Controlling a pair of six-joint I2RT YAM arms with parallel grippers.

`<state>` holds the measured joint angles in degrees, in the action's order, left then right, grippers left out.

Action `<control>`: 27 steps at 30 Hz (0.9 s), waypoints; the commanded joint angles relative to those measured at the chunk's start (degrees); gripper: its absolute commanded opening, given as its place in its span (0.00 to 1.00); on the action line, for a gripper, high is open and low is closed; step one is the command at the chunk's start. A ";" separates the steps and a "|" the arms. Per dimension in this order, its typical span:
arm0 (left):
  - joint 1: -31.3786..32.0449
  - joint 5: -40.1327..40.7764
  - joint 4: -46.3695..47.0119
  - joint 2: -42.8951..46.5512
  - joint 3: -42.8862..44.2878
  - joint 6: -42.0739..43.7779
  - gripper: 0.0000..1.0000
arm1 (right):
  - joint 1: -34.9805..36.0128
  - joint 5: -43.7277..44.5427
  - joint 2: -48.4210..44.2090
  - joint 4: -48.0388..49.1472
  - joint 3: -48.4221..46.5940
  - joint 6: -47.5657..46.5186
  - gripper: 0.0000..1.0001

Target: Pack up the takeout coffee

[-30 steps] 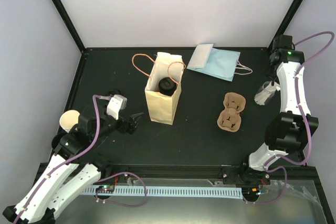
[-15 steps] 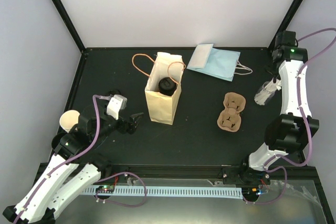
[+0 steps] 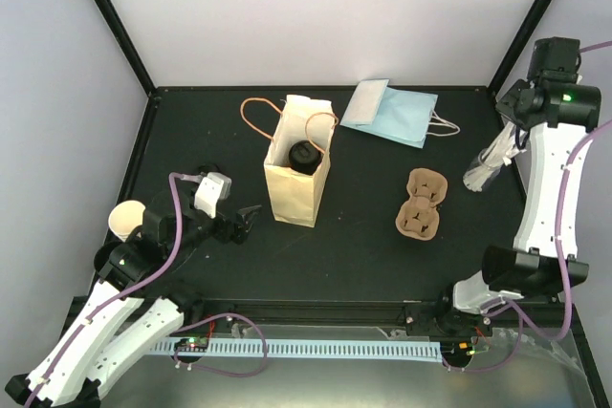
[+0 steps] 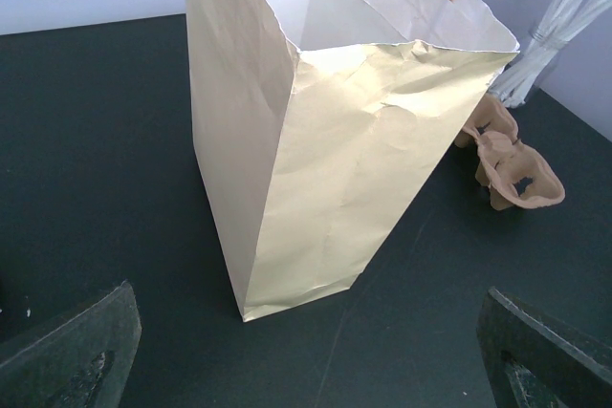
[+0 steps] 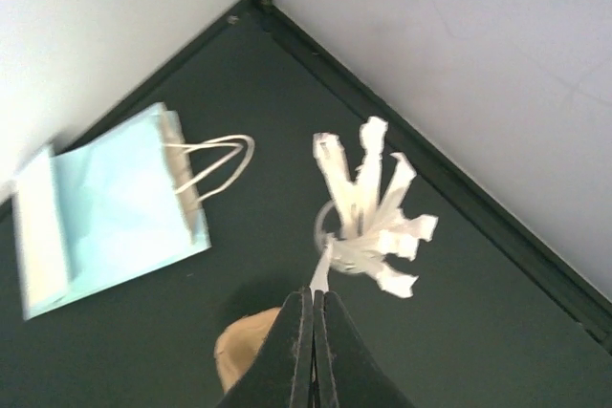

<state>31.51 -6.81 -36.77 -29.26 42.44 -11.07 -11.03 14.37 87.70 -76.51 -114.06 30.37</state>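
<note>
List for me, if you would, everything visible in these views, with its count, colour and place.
Table: one, black, under everything.
Paper bag: one, tan, upright at centre, top open.
Takeout coffee: one, black lid showing, inside the paper bag.
Flat bag: one, light blue, at the back.
Cup carrier: one, brown, right of the paper bag.
Clear holder: one, transparent, far right.
Wrapped sticks: a bunch, white, standing in the clear holder.
Cup stack: cream, left edge; count unclear.
Left gripper: one, black, open, left of the paper bag.
Right gripper: one, black, shut on one wrapped stick above the clear holder.
</note>
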 commanded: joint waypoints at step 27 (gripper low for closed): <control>-0.23 -0.67 1.12 -0.57 -0.06 0.96 0.99 | 4.84 -69.15 -19.84 35.89 10.06 7.80 0.01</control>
<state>31.51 -6.85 -36.75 -30.26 42.15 -11.07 -7.40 -46.81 67.42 -50.09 -102.94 31.86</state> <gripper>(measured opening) 0.987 0.025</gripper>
